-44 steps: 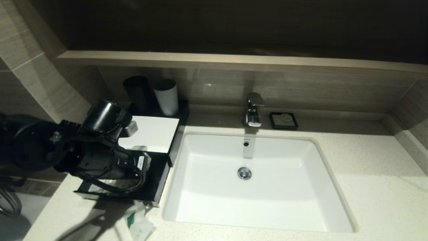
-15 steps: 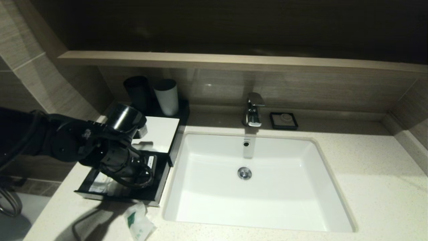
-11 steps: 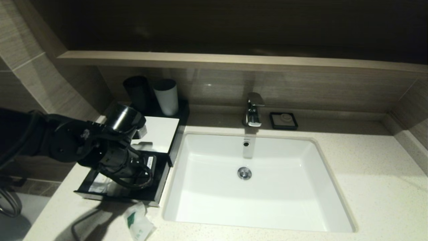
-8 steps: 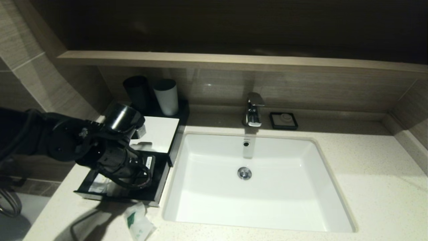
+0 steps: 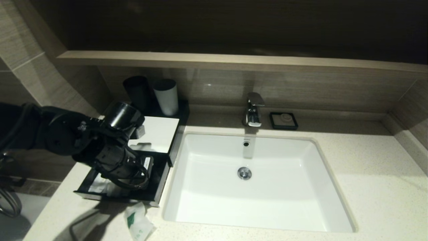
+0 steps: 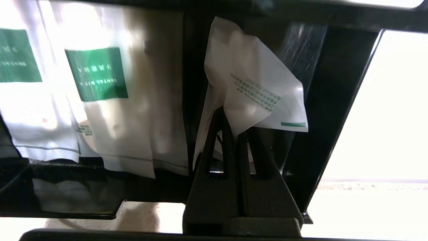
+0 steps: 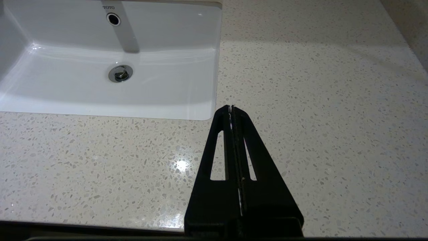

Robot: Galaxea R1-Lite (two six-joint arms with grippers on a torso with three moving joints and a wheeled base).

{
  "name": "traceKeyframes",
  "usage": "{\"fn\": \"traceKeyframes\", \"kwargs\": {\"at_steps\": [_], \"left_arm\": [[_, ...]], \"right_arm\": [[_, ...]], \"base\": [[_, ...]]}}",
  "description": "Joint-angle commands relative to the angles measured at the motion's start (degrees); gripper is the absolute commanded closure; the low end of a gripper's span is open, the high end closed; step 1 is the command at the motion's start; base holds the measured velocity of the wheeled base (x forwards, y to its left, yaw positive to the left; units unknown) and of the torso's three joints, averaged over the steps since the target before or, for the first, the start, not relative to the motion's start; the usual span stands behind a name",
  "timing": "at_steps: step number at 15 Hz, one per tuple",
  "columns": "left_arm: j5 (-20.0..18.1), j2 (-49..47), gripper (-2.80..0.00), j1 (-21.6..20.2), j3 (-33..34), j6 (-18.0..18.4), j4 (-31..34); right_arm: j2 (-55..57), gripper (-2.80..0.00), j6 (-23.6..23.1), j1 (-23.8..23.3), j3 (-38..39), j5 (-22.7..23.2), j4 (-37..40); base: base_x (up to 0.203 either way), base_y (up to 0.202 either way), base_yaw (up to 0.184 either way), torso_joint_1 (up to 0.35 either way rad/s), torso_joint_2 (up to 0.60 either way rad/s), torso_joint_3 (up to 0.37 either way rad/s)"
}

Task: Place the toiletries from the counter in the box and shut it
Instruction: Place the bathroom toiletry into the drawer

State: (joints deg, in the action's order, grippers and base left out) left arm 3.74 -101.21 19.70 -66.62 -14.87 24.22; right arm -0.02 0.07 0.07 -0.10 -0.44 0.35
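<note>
Left tool: my left tool (image 6: 235,134) hangs over the pulled-out drawer (image 5: 157,187) of the box (image 5: 157,134), fingers pressed together on the lower edge of a white sachet (image 6: 254,87).
Held sachet: thin, crinkly film with small green print, folded where I pinch it; it looks very light and limp, so it should droop and may cling to the pads when I let go.
Where to hold: I judge an edge or corner pinch best, as now; the slick film could slip from a light grip.
Drawer contents: two more sachets with green labels (image 6: 97,73) lie flat side by side in the compartment next to the one below my tool.
Left on the table: one sachet (image 5: 138,224) lies on the speckled table (image 5: 367,187) just in front of the drawer, near the sink (image 5: 254,180) corner.
Box: drawer open, white top panel bare.
Right tool: my right tool (image 7: 231,110) is parked over the table beside the sink, fingers pressed together, pinching nothing.
</note>
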Motion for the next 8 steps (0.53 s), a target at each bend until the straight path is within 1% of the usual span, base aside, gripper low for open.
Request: {"fn": "traceKeyframes", "kwargs": {"at_steps": [1, 3, 5, 8], "left_arm": [[0.04, -0.73, 0.00, 0.02, -1.31, -0.07, 0.47], [0.06, -1.60, 0.00, -0.01, -2.58, -0.07, 1.38], [0.04, -2.77, 0.00, 0.00, -4.10, 0.01, 3.71], [0.04, -3.46, 0.00, 0.08, -4.48, 0.11, 4.56]], "right_arm": [[0.02, 0.00, 0.01, 0.01, 0.01, 0.00, 0.00], [0.02, 0.00, 0.01, 0.01, 0.01, 0.00, 0.00], [0.02, 0.00, 0.01, 0.01, 0.01, 0.00, 0.00], [0.02, 0.00, 0.01, 0.01, 0.01, 0.00, 0.00]], "base": [[0.000, 0.000, 0.000, 0.000, 0.00, 0.000], [0.000, 0.000, 0.000, 0.000, 0.00, 0.000], [0.000, 0.000, 0.000, 0.000, 0.00, 0.000], [0.000, 0.000, 0.000, 0.000, 0.00, 0.000]]}}
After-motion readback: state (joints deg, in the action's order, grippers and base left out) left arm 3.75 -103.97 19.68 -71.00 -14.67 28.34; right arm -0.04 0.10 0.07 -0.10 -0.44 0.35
